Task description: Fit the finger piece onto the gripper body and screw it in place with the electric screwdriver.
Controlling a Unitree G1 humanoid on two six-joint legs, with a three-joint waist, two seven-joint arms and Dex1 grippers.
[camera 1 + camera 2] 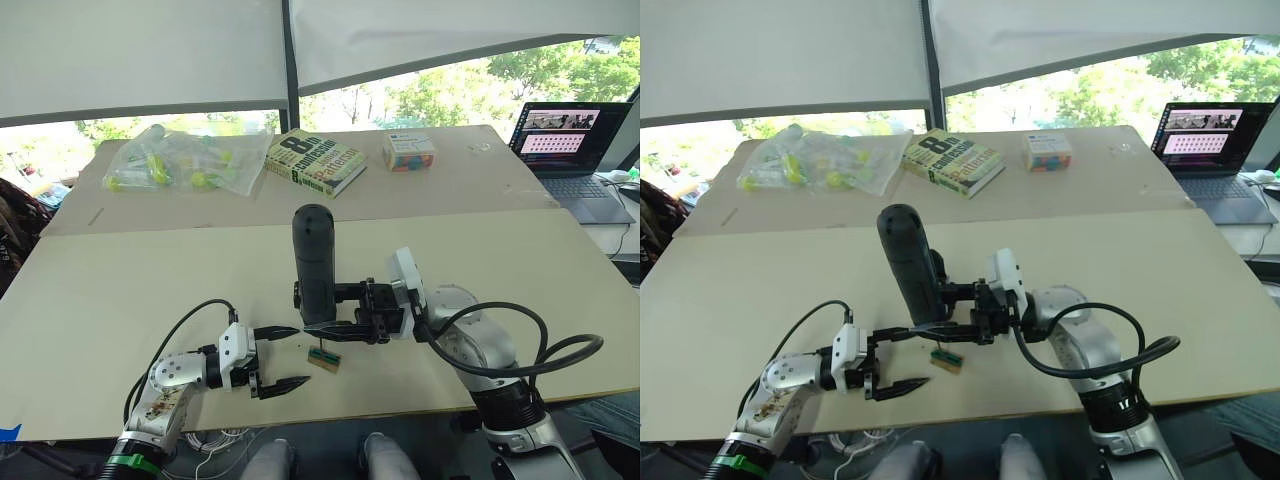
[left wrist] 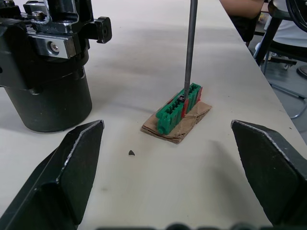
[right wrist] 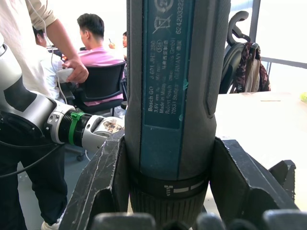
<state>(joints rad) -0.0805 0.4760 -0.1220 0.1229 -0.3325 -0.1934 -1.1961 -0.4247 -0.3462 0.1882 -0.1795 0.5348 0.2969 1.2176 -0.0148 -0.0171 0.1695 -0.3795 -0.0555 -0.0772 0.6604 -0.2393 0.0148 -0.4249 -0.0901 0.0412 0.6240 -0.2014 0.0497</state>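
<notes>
Electric screwdriver [image 1: 314, 262]: thick matte-black cylinder, upright, clamped by the right gripper [image 1: 330, 328] (thin metal bit touching a green-and-tan block [image 2: 178, 111]). Left gripper [image 1: 285, 357] gapes wide beside it, over smooth pale table [image 1: 120, 300].

The thick black pen-shaped electric screwdriver [image 1: 314, 262] stands upright mid-surface, its thin bit on the small tan-and-green block [image 2: 178, 111] just before it, with the left gripper [image 1: 284, 356] left of that block, the right gripper [image 1: 338, 312] right, and the paperback book [image 1: 315, 161] far behind.
</notes>
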